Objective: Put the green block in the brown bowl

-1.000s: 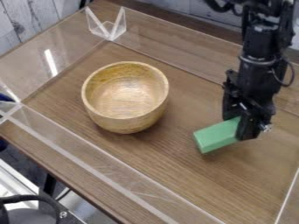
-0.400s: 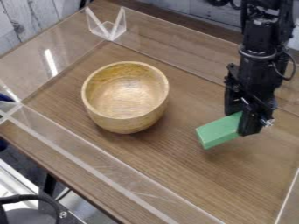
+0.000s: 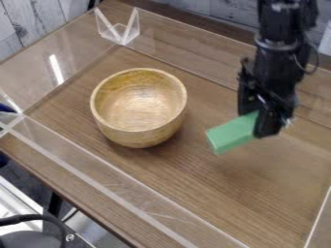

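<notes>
The robot is a black arm (image 3: 282, 24) of blocky, stacked segments, matte with a few dull highlights, entering from the frame's twelve-to-one o'clock edge. Its wrist widens into a boxy black housing, and a thin dark cable loops off its three o'clock side. Below sits the black two-fingered gripper (image 3: 268, 124), its fingers short, squared and slightly blurred.

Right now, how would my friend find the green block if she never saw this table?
Find the wooden table with the big round brown bowl on it. Look to the bowl's right, where the black gripper hangs. The green block is pinched in it, lifted off the table, the only bright green thing there.
</notes>
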